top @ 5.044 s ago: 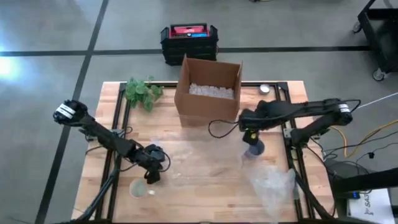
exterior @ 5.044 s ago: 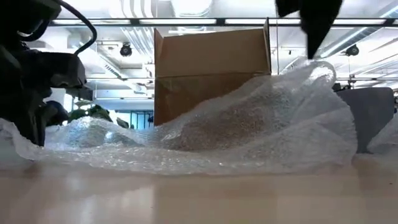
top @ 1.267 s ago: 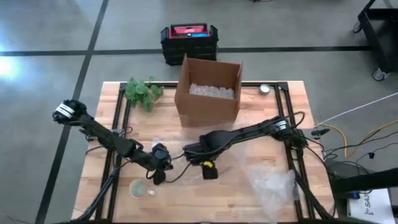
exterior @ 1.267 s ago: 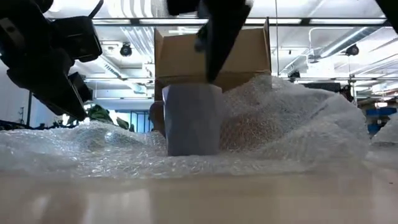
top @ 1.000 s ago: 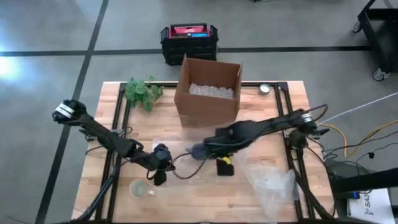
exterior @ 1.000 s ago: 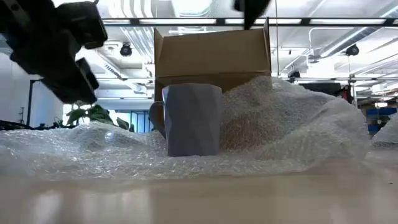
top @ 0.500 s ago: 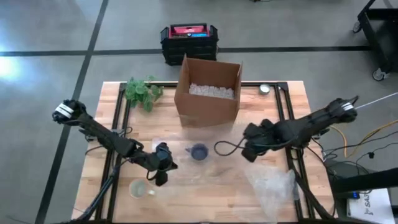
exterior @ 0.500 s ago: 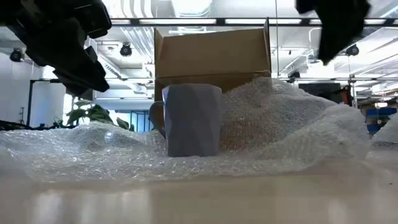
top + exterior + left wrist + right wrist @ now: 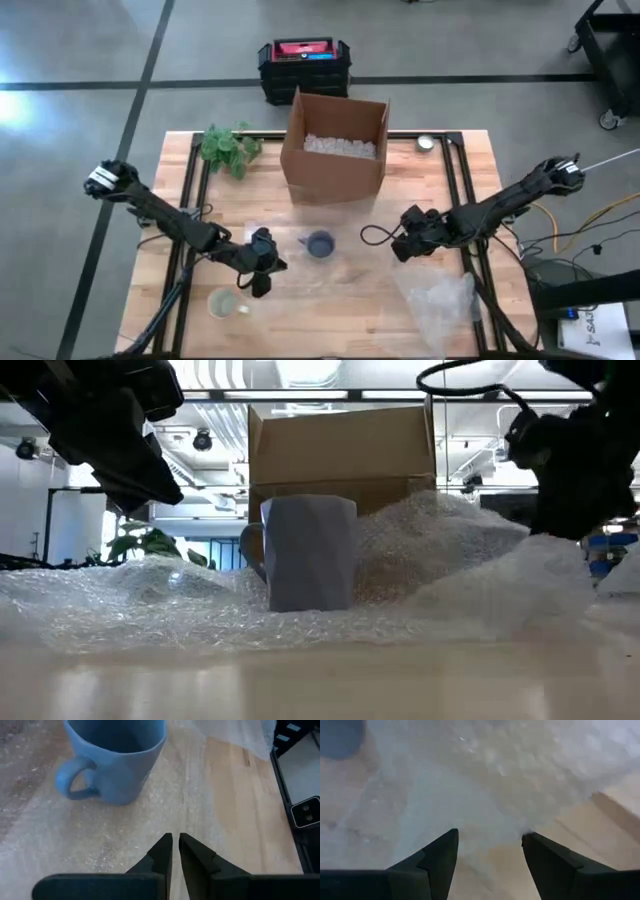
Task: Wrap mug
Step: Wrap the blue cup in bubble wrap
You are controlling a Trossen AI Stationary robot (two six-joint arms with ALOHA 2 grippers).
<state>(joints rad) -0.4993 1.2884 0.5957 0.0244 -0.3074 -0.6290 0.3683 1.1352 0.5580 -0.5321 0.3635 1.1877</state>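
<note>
High view: mug (image 9: 319, 244) upright on bubble wrap (image 9: 300, 262) at desk (image 9: 470, 150) centre, placed for wrapping; my left gripper (image 9: 262, 268) at its 8 o'clock, my right gripper (image 9: 408, 243) at 3 o'clock.
Low view: mug, box (image 9: 340, 445) behind.
Left wrist view: my fingers (image 9: 161, 851) nearly closed, holding nothing.
Right wrist view: my fingers (image 9: 442, 852) spread wide above wrap, empty, probably to gather an edge.

Blue mug (image 9: 116, 760), clear bubble wrap (image 9: 480, 575), brown cardboard box (image 9: 335, 146), green plant (image 9: 228, 148)
</note>
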